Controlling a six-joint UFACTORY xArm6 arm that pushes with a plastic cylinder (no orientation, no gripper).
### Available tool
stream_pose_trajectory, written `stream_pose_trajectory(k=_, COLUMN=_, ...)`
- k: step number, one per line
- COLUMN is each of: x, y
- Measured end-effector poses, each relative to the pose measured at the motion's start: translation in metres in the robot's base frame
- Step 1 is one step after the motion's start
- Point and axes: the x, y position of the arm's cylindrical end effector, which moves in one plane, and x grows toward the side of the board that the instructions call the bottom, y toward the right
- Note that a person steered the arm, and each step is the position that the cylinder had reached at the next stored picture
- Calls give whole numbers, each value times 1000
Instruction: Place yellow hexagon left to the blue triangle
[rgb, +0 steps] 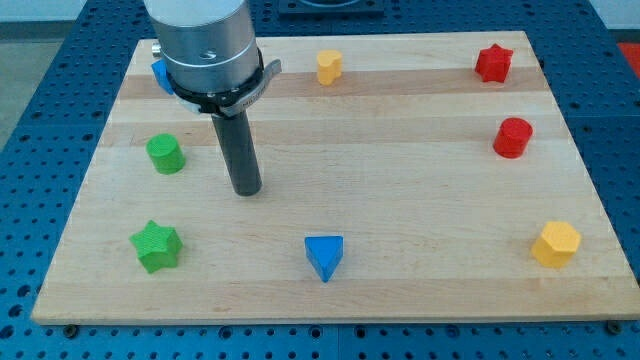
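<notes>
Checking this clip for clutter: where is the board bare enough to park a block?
Bare patches: the wide middle between my tip and the red cylinder; the bottom strip between the blue triangle and yellow hexagon. Crowded: the view's left, with the green cylinder and green star.

The arm's end is a chunky silver-grey metal cylinder with a dark ring clamp underneath, then 1 plain dark rod down to the tip (246, 190).
</notes>
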Motion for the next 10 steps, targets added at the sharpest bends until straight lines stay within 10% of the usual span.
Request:
stream_pose_trajectory(k=6, x=0, y=-192)
stream_pose_trajectory(k=8, x=106, y=-194)
stream_pose_trajectory(k=10, x=123, y=-185)
